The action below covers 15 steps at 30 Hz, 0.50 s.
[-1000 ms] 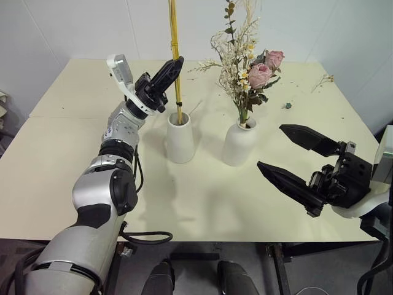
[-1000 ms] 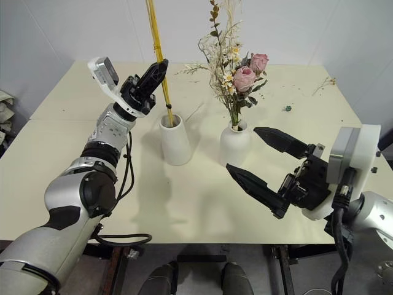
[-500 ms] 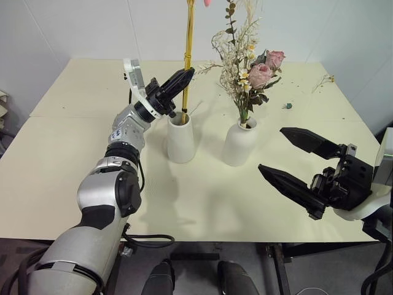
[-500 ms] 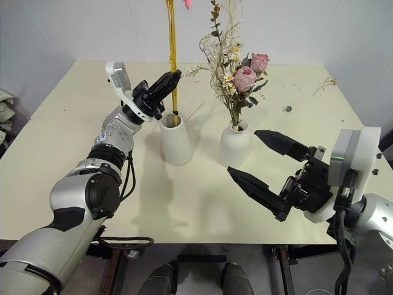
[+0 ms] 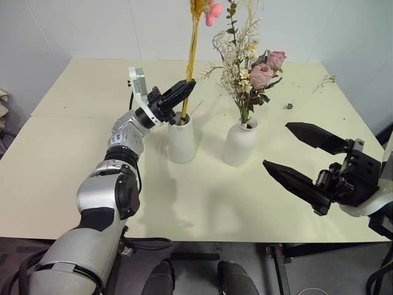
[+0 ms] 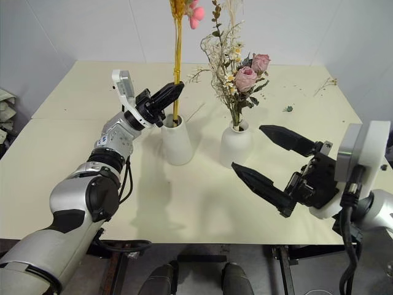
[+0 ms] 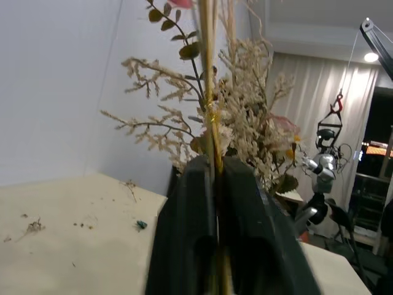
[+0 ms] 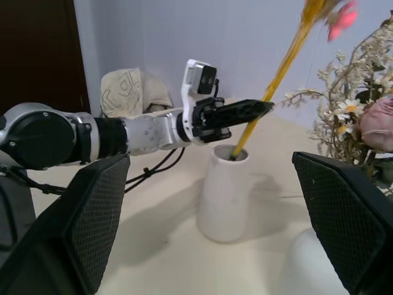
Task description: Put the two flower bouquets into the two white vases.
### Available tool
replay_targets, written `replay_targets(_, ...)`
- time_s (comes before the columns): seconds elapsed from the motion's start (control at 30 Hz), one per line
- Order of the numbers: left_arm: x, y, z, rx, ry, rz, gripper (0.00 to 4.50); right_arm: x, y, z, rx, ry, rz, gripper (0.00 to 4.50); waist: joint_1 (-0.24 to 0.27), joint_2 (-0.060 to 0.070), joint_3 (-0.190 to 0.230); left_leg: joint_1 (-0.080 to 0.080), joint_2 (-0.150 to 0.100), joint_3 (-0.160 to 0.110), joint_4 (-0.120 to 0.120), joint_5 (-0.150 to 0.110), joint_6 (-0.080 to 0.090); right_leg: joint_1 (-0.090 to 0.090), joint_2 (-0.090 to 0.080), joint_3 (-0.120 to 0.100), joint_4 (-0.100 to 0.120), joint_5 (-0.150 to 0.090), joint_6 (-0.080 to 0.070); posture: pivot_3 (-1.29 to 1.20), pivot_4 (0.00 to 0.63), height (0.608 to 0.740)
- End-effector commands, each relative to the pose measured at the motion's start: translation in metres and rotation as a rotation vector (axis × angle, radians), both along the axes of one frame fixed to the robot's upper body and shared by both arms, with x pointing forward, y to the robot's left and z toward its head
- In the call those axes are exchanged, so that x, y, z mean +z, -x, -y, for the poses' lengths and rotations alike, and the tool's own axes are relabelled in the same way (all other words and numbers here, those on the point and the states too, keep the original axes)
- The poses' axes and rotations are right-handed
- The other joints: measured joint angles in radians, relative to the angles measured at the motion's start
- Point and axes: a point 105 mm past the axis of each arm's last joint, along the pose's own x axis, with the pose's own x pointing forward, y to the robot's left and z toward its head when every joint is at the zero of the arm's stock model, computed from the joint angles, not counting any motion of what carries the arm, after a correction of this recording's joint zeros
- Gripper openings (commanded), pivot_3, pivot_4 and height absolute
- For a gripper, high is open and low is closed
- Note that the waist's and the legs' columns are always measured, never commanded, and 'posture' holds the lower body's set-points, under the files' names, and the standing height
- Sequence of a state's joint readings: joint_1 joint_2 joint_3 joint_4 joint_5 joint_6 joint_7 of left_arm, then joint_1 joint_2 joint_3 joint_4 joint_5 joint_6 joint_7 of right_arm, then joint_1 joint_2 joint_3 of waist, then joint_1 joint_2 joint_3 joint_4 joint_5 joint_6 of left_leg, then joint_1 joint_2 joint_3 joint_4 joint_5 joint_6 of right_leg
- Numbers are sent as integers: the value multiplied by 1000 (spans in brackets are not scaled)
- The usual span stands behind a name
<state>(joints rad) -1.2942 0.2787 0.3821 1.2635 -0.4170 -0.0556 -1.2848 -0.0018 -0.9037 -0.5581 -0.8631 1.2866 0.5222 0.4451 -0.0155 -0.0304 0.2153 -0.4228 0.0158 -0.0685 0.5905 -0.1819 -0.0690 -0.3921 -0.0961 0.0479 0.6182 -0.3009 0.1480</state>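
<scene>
Left gripper [image 5: 187, 84], head views: its two black fingers are pressed together around the yellow stalks of the wheat bunch [image 5: 192, 55], just above the mouth of the tapered vase [image 5: 182, 138]. The stalks' lower ends stand inside that vase, and the bunch leans slightly, with its small pink flower at the upper edge of the picture. The rose bouquet [image 5: 249, 70] stands in the rounded vase [image 5: 239, 144], just beside the tapered one on the cream table [image 5: 67, 160]. Right gripper [image 5: 304, 161]: fingers spread wide apart, holding nothing, poised over the table's near right part, apart from both vases. Loose dried scraps [image 5: 323, 80] lie near the far right corner, and a small dark bit [image 5: 287, 106] rests on the table behind the rounded vase.

Left wrist view: the left gripper's fingers [image 7: 245, 233] meet on the yellow stalks, which rise straight out between them. Beige sprigs and green leaves of the rose bouquet stand behind. Small scraps dot the tabletop.

Right wrist view: the right gripper's two pads [image 8: 89, 227] stand far apart at either side. Between them, the tapered vase holds the leaning yellow stalks, pinched above its rim by the left gripper. A rose and beige sprigs show at the edge, above the rounded vase's shoulder [image 8: 307, 258].
</scene>
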Motion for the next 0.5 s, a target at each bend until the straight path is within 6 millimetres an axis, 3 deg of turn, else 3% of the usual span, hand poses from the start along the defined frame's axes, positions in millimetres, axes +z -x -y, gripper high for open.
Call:
replay_targets(0.03,15,3,-3,9,-14,64,1840,8,5,1,13,8,49,4500,2,0,0,0,0,0,0,0,0,0,0,0,0,0,0,0,150,740)
replay_targets(0.3,21,9,-6,-28,-23,105,4337,8,3,4,15,21,48,4500,14,0,0,0,0,0,0,0,0,0,0,0,0,0,0,0,150,740)
replay_targets(0.5,30,16,-19,-26,-82,181,4445,5,3,9,11,49,37,4500,11,0,0,0,0,0,0,0,0,0,0,0,0,0,0,0,150,740)
